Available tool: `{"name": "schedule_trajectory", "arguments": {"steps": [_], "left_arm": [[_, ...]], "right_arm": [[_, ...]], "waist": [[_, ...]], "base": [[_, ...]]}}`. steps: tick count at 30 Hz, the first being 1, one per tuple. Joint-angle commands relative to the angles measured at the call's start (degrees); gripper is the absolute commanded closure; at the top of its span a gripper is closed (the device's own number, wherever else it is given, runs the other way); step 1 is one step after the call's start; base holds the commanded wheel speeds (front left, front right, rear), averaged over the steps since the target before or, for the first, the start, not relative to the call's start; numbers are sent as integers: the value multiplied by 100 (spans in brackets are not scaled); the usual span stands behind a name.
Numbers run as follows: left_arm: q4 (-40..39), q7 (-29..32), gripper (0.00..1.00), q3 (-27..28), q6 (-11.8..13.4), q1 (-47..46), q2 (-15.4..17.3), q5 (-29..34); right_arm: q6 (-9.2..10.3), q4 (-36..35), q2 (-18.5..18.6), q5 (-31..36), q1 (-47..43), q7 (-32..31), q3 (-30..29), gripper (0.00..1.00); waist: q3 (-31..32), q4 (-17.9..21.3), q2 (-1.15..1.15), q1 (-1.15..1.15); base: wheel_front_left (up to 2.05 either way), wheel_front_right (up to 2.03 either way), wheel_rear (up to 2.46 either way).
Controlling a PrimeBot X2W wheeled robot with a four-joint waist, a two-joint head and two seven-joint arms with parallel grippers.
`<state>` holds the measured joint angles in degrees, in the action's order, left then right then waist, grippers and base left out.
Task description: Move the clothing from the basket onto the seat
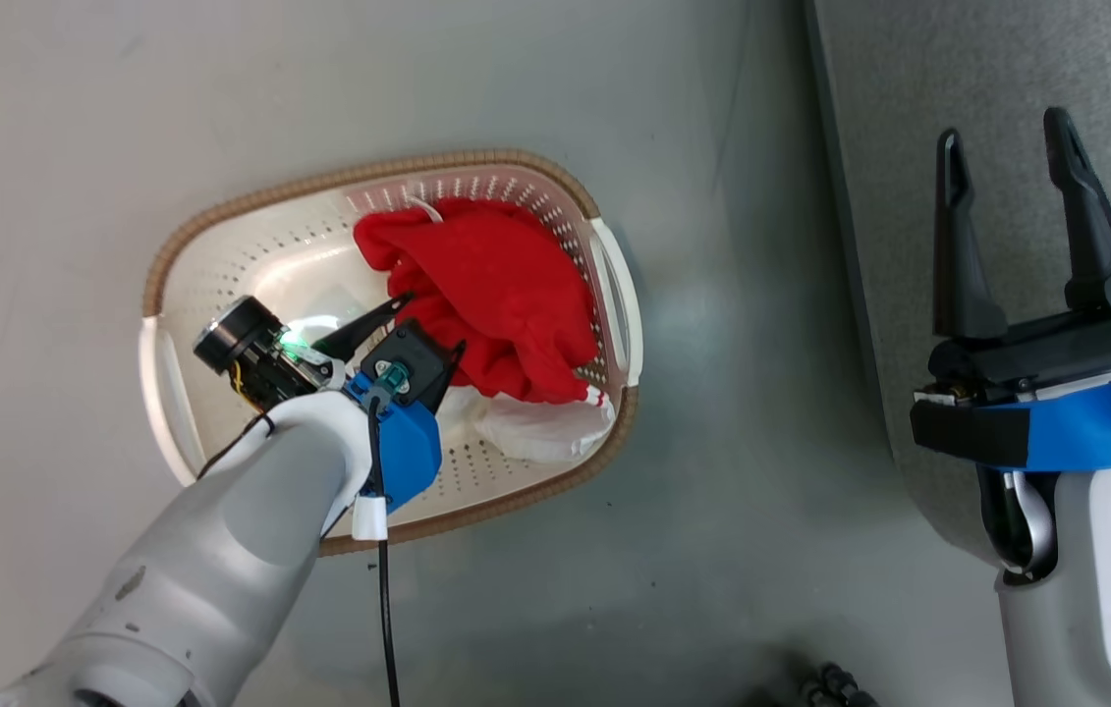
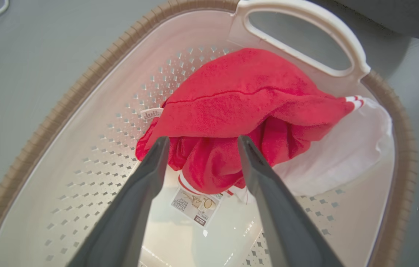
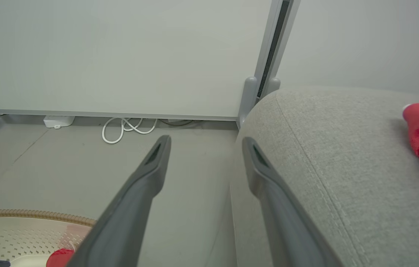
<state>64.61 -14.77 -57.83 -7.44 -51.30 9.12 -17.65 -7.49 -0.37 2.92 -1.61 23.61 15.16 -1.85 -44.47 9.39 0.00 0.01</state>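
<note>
Left gripper (image 2: 202, 140), dark two-fingered, jaws spread and empty, inside cream perforated plastic basket (image 2: 83, 159). Crumpled red fabric garment (image 2: 246, 92) lies directly ahead, at the tips.

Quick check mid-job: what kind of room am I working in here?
Probably a lab or test room staged as a home corner: bare grey floor, plain white partition panels with a loose white cable at their foot, plus a grey upholstered seat and a laundry basket.

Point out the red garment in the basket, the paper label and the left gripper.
red garment (image 2: 246, 96), left wrist view, its upper fold.
paper label (image 2: 196, 205), left wrist view, the printed middle.
left gripper (image 2: 202, 138), left wrist view, midway between its open fingertips.
</note>
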Motion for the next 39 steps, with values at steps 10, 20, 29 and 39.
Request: {"name": "schedule_trajectory", "arguments": {"steps": [10, 20, 29, 39], "left_arm": [[466, 193, 0, -885, -4, -670, 146, -430], [634, 318, 0, -1407, -4, -1152, 322, -484], [735, 384, 11, -1492, -5, -1398, 316, -593], [696, 305, 100, -1548, -5, -1385, 194, -556]], "right_arm": [[-1, -243, -5, 13, 290, -2, -11, 0], [-1, -394, -5, 9, 224, -2, -66, 0], [-1, -531, -5, -47, 74, -2, -138, 0], [-1, -450, -5, -14, 154, -2, -157, 0]], "waist": [[-818, 174, 0, -1], [-1327, 297, 0, -1], [-1530, 377, 0, -1], [-1479, 275, 0, -1]], "base": [[0, 0, 0], [0, 0, 0], [0, 0, 0], [0, 0, 0]]}}
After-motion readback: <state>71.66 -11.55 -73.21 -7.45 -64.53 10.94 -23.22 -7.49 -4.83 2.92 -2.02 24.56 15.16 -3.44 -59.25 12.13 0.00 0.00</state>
